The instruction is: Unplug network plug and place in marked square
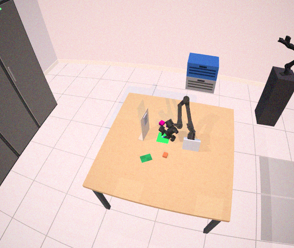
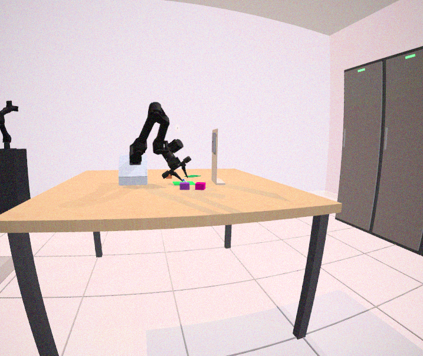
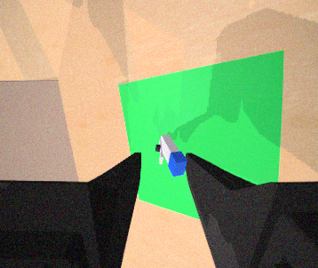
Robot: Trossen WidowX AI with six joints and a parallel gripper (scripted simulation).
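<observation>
The gripper (image 1: 167, 136) (image 2: 184, 178) (image 3: 162, 158) stands partly open, holding nothing. Between its fingertips, nearer the right-hand one in the wrist view, is the tilted blue-and-white plug (image 1: 162, 136) (image 2: 183, 180) (image 3: 174, 156), over the bright green square (image 1: 160, 140) (image 2: 177, 183) (image 3: 242, 151); whether it touches that finger, I cannot tell.

On the table (image 1: 168, 181) (image 2: 165, 207) (image 3: 158, 253), as seen from above, the marked square (image 1: 162, 140) (image 2: 177, 183) (image 3: 247, 133) lies between the upright panel (image 1: 144, 129) (image 2: 215, 162) (image 3: 25, 133), left, and the base block (image 1: 191, 145) (image 2: 133, 180), right; two cubes lie behind the square, another block (image 1: 165, 155) (image 2: 169, 177) before it, right of a flat card (image 1: 145, 157) (image 2: 192, 176)
</observation>
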